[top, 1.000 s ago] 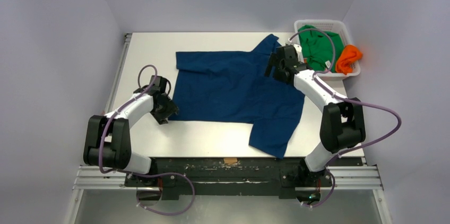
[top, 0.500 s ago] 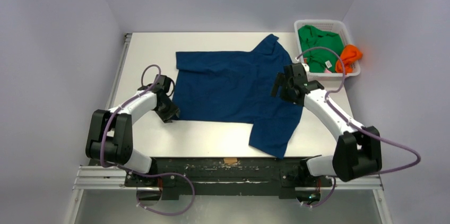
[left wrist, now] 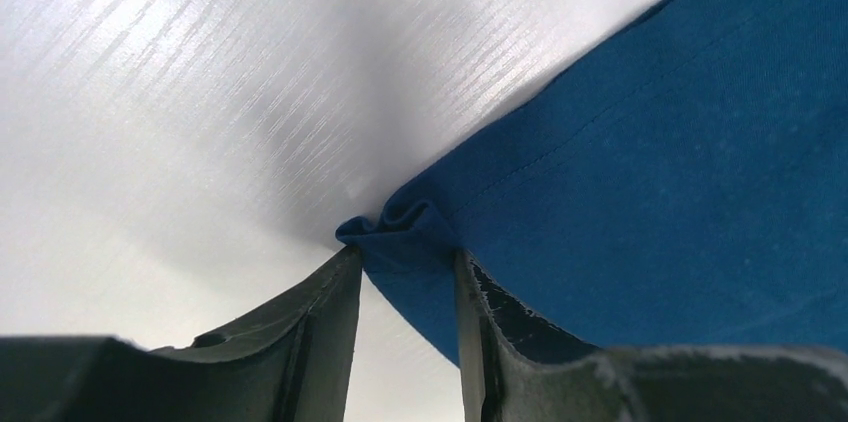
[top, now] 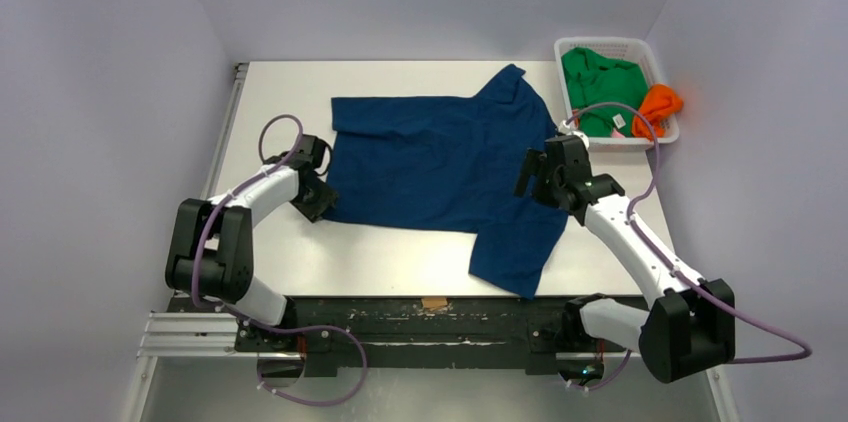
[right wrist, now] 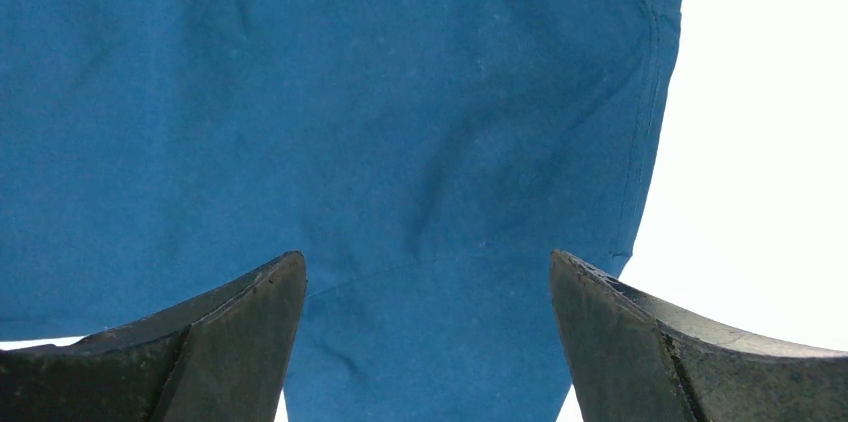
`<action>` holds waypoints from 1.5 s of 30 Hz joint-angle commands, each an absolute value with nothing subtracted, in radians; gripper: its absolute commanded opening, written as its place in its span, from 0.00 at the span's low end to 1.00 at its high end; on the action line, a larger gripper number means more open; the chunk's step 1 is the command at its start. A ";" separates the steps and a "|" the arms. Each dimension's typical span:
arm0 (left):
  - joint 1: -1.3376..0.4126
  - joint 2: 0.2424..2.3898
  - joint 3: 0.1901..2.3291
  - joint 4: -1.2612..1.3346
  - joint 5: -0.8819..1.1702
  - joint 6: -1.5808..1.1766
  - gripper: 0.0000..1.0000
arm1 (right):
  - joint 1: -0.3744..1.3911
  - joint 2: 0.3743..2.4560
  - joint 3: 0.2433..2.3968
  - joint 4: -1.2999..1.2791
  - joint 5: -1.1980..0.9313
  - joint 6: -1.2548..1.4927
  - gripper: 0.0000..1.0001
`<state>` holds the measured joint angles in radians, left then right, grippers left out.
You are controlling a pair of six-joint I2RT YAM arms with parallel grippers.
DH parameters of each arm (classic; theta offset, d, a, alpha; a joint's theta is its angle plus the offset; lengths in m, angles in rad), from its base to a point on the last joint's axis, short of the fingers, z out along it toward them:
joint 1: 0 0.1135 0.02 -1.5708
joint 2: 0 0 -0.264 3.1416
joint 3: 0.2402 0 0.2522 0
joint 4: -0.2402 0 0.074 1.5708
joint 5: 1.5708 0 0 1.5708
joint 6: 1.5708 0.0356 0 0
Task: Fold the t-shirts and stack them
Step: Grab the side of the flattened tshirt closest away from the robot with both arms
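While the right gripper [top: 530, 174] has come away from the far sleeve at 1 o'clock and now hangs over the 3 o'clock edge of the dark blue soft cloth t-shirt [top: 440, 167], the left gripper [top: 318, 204] has crept in to the hem corner at 8 o'clock and narrowed there; in the left wrist view its two dark fingers stand on both sides of a small bunched fold of that corner and press it, so I judge the corner is pinched; the right jaws stand wide, with only flat cloth under them and nothing between. This means, I think, that one hold for the first fold is taken and the second is not yet; the right side probably must find an edge near the sleeve pointing to 5 o'clock. The shirt lies spread on the middle of the white matte table [top: 400, 262], hem to 9 o'clock, mostly flat with light wrinkles; no print shows on its upper face; the hem carries a stitched line and the cloth looks thin and limp, so it will likely sag when lifted and slide on the smooth, faintly ribbed table top. The bright green t-shirt [top: 595, 82] and the orange t-shirt [top: 657, 107] wait crumpled in the white plastic lattice basket [top: 605, 41] at 2 o'clock, the orange one over its rim.
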<state>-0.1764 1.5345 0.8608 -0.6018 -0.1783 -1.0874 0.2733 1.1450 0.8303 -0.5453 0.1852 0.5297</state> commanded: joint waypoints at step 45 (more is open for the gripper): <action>-0.233 1.061 0.705 -1.008 -0.279 -1.117 0.00 | 0.797 1.191 0.628 -0.923 0.047 0.874 0.56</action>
